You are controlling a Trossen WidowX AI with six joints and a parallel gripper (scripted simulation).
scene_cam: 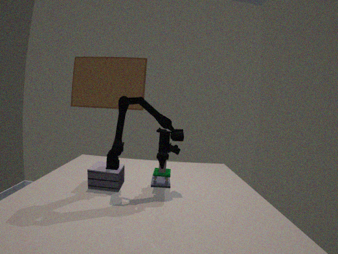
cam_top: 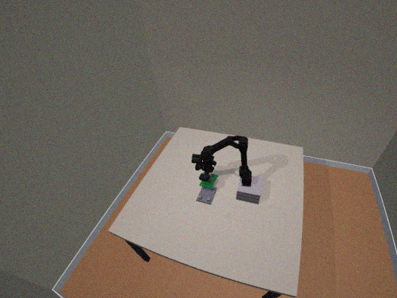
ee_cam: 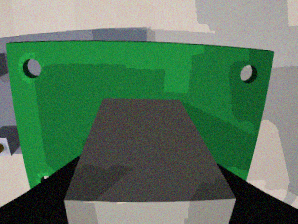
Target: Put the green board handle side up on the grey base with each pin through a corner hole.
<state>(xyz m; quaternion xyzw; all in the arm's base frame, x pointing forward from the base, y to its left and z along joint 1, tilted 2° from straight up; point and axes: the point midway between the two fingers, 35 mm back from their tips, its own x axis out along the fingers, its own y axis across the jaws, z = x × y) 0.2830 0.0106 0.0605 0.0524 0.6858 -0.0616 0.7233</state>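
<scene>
The green board (cam_top: 211, 183) (scene_cam: 162, 172) (ee_cam: 145, 75) is held up off the table, handle side up and about level. My gripper (cam_top: 206, 177) (scene_cam: 162, 166) is shut on its grey square handle (ee_cam: 145, 145). The grey base (cam_top: 206, 195) (scene_cam: 160, 185) (ee_cam: 7, 105) stands on the table. In the top view the board is beside and behind the base, partly over its far edge in the picture. Two posts show near the base's front edge there. In the wrist view one post (ee_cam: 9, 140) with a gold pin is left of the board. Two upper holes show fully; a lower left one shows partly.
The arm stands on a grey layered block (cam_top: 249, 196) (scene_cam: 105, 178), to the base's right in the top view and left in the exterior view. The white table (cam_top: 228, 236) (scene_cam: 194, 220) carries the arm's shadows.
</scene>
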